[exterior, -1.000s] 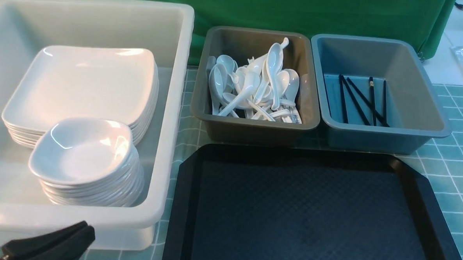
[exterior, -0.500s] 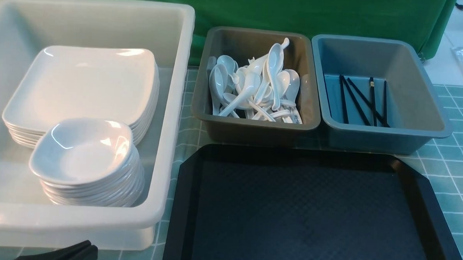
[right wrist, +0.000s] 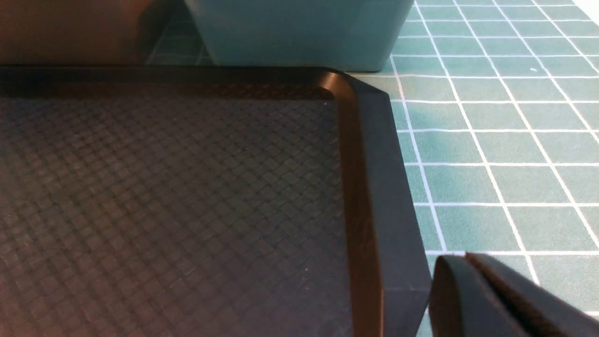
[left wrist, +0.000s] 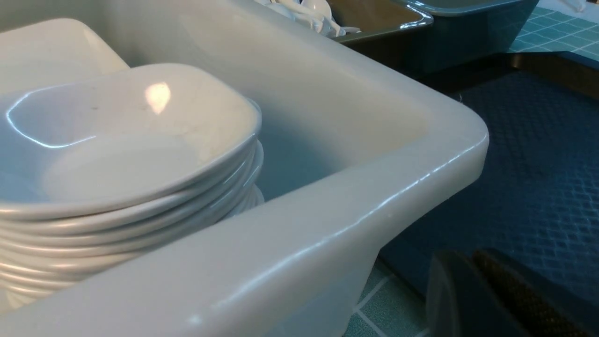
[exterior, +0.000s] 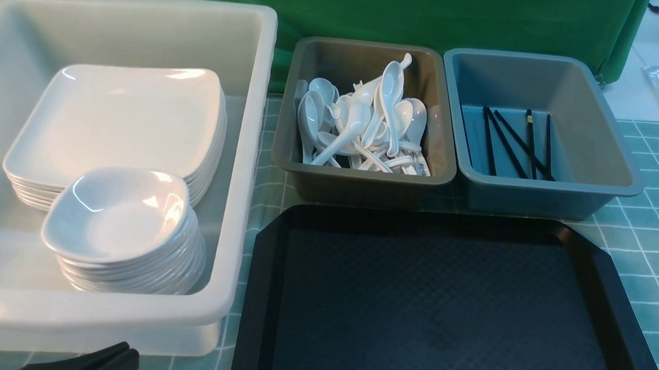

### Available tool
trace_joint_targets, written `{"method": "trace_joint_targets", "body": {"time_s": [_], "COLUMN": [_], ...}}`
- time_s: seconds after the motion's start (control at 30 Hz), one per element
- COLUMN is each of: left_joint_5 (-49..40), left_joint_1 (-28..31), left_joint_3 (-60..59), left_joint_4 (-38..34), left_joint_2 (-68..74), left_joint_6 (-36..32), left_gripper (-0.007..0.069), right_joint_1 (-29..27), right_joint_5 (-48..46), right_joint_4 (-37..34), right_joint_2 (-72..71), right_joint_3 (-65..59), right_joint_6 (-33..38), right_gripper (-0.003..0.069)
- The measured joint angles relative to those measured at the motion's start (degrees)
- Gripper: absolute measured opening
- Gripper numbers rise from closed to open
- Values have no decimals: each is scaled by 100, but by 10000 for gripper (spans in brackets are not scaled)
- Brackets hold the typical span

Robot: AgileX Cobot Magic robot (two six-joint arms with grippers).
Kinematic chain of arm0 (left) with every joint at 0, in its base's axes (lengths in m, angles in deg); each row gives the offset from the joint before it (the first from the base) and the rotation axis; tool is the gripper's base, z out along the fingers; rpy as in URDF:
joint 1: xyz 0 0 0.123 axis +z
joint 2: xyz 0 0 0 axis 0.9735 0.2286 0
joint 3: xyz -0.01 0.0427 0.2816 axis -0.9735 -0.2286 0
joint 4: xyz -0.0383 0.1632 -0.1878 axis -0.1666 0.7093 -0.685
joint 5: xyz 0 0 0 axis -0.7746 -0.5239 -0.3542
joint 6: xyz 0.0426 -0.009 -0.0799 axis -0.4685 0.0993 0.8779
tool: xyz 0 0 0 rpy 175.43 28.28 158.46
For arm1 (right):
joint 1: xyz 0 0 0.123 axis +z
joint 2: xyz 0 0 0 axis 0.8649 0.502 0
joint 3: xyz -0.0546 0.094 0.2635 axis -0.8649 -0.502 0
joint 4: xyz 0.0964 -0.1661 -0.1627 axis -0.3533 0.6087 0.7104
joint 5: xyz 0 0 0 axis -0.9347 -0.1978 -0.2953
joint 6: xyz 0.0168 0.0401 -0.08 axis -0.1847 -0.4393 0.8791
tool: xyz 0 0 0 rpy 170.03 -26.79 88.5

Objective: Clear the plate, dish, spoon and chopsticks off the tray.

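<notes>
The black tray lies in front of me with a bare floor; it also shows in the wrist views. A plate tops a stack in the white tub. A small dish tops a second stack in front of it. Several spoons fill the grey tub, and black chopsticks lie in the blue tub. My left gripper is shut and empty, low beside the white tub's near corner. My right gripper is shut and empty, just off the tray's right rim.
The big white tub stands left of the tray. The grey tub and the blue tub stand side by side behind the tray. A green checked cloth covers the table, with a green backdrop behind.
My left gripper has sunk toward the bottom edge of the front view and then stopped. My right gripper has sunk too. Nothing else has moved.
</notes>
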Motion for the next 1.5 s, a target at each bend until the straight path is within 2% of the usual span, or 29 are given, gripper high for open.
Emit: {"method": "trace_joint_targets", "body": {"time_s": [0.4,0.5,0.57,0.6,0.63,0.7,0.77,0.8,0.93,1.0,1.5], "left_joint_5": [0,74,223,256,256,146,-259,-320,-1597,-1859,-1905], "left_joint_1": [0,82,414,757,824,1721,2648,2794,3860,3944,3953], "left_joint_3": [0,0,0,0,0,0,0,0,-2,-7,-6], "left_joint_4": [0,-2,-176,-289,-289,-382,-408,-408,-370,-365,-372], "left_joint_2": [0,-5,-75,-194,-215,-558,-1040,-1083,-1961,-2053,-2093], "left_joint_6": [0,-190,-368,-381,-372,-202,-1,12,117,123,137], "left_gripper": [17,17,15,13,13,13,13,13,13,13,13], "right_joint_1": [0,0,0,0,0,0,0,0,0,0,0], "right_joint_5": [0,0,0,0,0,0,0,0,0,0,0], "right_joint_4": [0,0,0,0,0,0,-30,-30,0,-30,0], "right_joint_2": [0,0,0,0,0,0,0,0,0,0,-4], "right_joint_3": [0,0,0,0,0,0,0,0,0,0,0], "right_joint_6": [-4,-4,-4,-4,-4,-4,-4,-4,-4,-4,-12], "right_gripper": [36,43,48,51,52,55,62,63,77,84,111]}}
